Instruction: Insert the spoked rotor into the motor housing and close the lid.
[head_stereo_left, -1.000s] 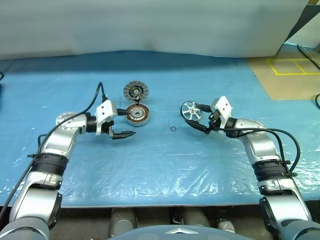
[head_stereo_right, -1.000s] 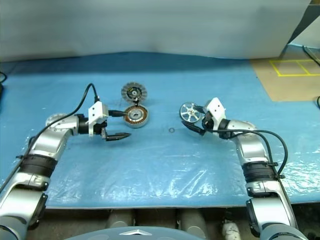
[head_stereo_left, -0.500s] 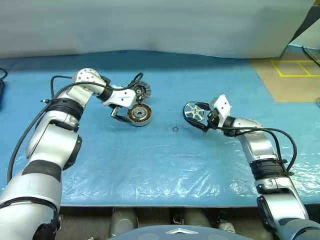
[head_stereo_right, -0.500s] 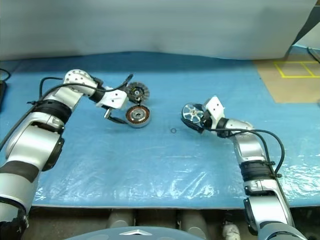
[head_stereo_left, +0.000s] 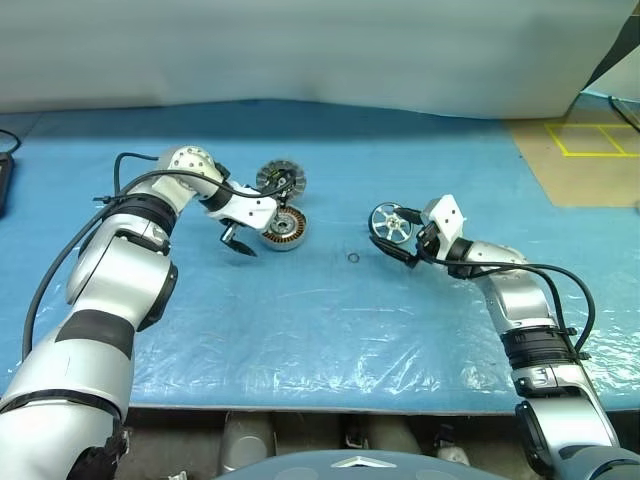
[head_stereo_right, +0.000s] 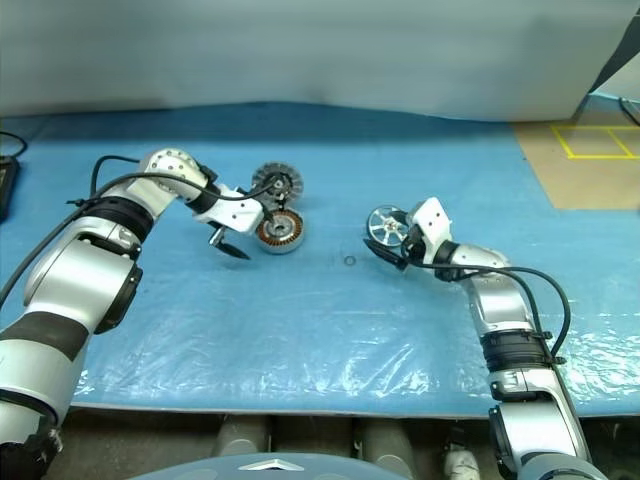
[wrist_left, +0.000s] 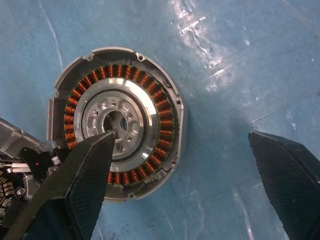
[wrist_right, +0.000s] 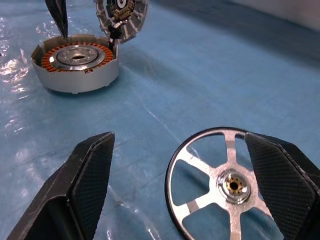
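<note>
The motor housing lies open side up on the blue sheet, its copper windings showing. The ribbed lid stands tilted up at the housing's far edge, still joined to it. My left gripper points down at the housing's left side, open, one finger over the housing and the other over bare sheet. The spoked rotor sits to the right, between the open fingers of my right gripper. Its rim passes behind one finger; I cannot tell whether they touch.
A small dark ring lies on the sheet between housing and rotor. The blue sheet covers the table to its front edge. A beige patch of the table top with yellow tape shows at the back right, and a pale backdrop closes the far side.
My left arm swung up and round; its gripper, level and left of the housing before, now points down over the housing's left side. The right gripper and rotor stayed put.
</note>
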